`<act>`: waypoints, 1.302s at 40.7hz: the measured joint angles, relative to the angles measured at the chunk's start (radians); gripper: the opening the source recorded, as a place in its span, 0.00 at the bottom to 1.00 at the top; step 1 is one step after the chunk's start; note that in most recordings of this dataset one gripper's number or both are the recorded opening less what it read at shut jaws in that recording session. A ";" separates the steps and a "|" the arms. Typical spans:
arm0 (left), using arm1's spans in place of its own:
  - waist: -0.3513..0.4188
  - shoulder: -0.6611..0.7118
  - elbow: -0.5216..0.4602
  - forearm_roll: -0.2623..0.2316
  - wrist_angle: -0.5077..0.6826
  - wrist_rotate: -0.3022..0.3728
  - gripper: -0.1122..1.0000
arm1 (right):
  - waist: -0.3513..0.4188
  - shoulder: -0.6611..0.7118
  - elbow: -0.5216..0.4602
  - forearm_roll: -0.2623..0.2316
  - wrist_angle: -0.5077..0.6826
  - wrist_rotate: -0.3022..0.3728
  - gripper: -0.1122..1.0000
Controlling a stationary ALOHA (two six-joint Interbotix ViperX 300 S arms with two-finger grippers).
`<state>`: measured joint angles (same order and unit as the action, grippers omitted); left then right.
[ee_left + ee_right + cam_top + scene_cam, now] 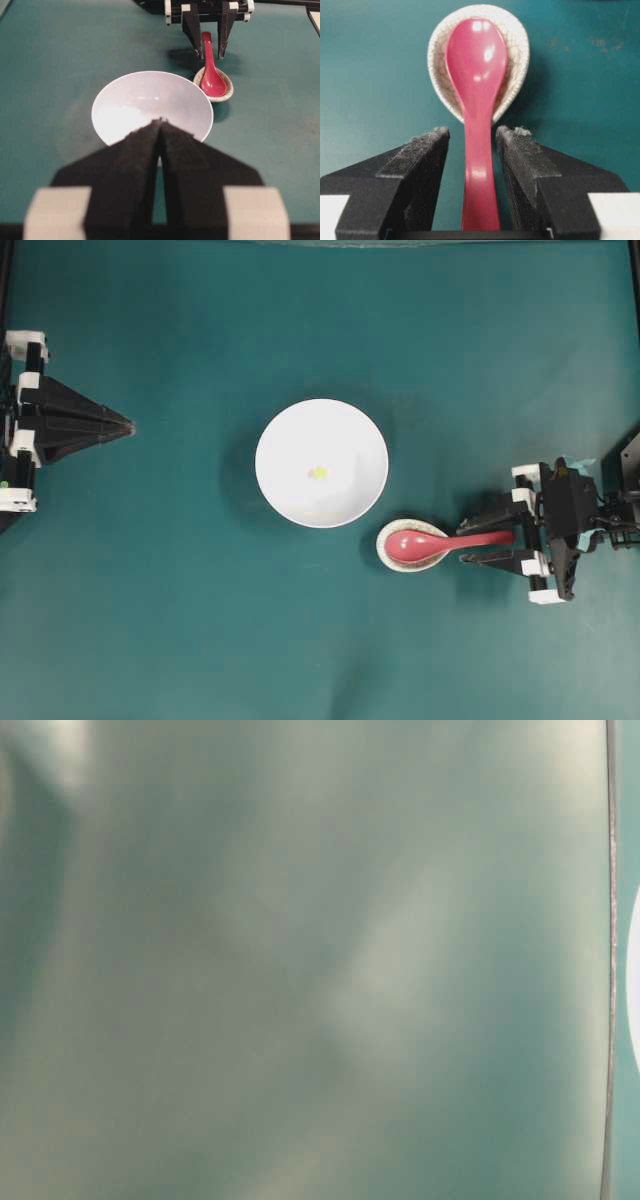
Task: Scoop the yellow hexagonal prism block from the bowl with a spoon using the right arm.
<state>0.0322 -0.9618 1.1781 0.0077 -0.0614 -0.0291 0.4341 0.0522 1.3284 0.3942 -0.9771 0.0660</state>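
One bowl (321, 463), one yellow block (318, 473), one spoon (476, 75) – handle between wide-open right end effector (472, 137), ungripped.

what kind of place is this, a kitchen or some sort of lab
Most likely a robot lab bench, not a kitchen: a bare teal table with two robot arms facing in, and only staged props, a white bowl holding a yellow block and a spoon on a small dish.

A teal-green table mat (200, 620) fills the scene under soft, even light.
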 measured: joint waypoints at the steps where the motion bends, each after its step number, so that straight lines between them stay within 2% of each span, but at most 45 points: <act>1: 0.000 0.000 0.000 0.000 0.000 0.000 0.10 | -0.002 0.000 0.002 -0.002 0.000 0.000 0.54; 20: 0.000 0.000 0.000 0.000 0.000 0.000 0.10 | -0.002 0.000 0.002 -0.002 -0.011 -0.003 0.53; 25: 0.000 0.000 0.000 0.000 0.000 0.000 0.10 | -0.002 0.000 0.002 0.000 -0.011 -0.003 0.45; 30: 0.000 0.000 0.000 0.000 0.000 0.000 0.10 | -0.003 0.000 0.000 0.000 -0.011 -0.002 0.31; 44: 0.000 0.000 0.000 0.000 0.000 0.000 0.10 | -0.003 -0.025 -0.006 0.000 -0.002 -0.011 0.31; 53: 0.000 0.000 0.000 0.000 0.000 0.000 0.10 | -0.028 -0.140 -0.011 0.000 0.087 -0.080 0.30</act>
<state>0.0322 -0.9618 1.1781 0.0077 -0.0614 -0.0291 0.4065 -0.0874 1.3177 0.3942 -0.8897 -0.0138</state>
